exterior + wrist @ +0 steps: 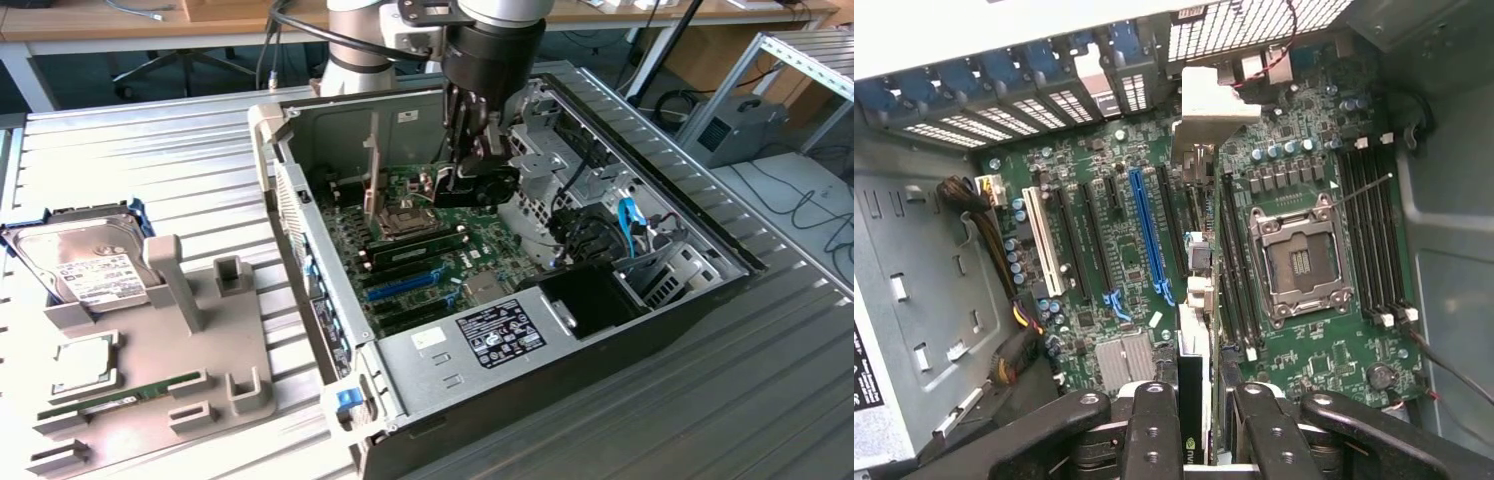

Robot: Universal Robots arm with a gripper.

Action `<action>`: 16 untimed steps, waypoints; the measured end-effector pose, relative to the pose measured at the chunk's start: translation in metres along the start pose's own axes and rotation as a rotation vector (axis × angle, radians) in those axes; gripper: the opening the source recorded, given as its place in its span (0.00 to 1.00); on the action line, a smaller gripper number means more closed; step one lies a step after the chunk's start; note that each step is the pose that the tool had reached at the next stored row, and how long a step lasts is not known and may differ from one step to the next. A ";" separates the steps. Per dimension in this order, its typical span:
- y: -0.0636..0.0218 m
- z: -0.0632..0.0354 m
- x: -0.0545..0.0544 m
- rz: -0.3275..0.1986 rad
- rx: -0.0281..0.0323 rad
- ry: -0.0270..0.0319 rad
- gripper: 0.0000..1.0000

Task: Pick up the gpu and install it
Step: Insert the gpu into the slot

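1. An open computer case lies on its side in the middle of the ribbed metal table, with its motherboard facing up.
2. The arm reaches down into the case. The hand hangs low over the board, near the CPU socket.
3. The hand is clenched on the gpu. In the wrist view the thin black card stands on edge between the fingers, which pinch it from both sides.
4. The gpu runs parallel with the expansion slots, between the long blue slot and the CPU socket.
5. Its silvery metal end points toward the case wall that carries the perforated slot covers.
6. It cannot be told whether the card's lower edge touches a slot or is still clear of the board.
7. A power supply with a black label fills the end of the case toward the table's near edge.
8. By the table edge on the exterior view's left, a grey holder carries three parts, all well apart from the hand:
   - a hard drive in a blue frame
   - a square processor chip
   - a narrow green RAM stick
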State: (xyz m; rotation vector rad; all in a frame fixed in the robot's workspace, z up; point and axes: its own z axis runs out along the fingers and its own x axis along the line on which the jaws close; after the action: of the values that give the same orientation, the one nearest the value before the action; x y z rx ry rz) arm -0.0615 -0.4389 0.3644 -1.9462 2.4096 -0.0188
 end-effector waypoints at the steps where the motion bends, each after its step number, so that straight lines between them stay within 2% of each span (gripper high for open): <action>1: 0.0000 0.0000 0.000 -0.001 0.0000 -0.0001 0.26; 16: 0.0000 0.0001 0.000 -0.025 -0.0006 -0.0007 0.26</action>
State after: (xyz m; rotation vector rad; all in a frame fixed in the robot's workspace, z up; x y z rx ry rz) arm -0.0615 -0.4389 0.3643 -1.9755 2.3855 -0.0182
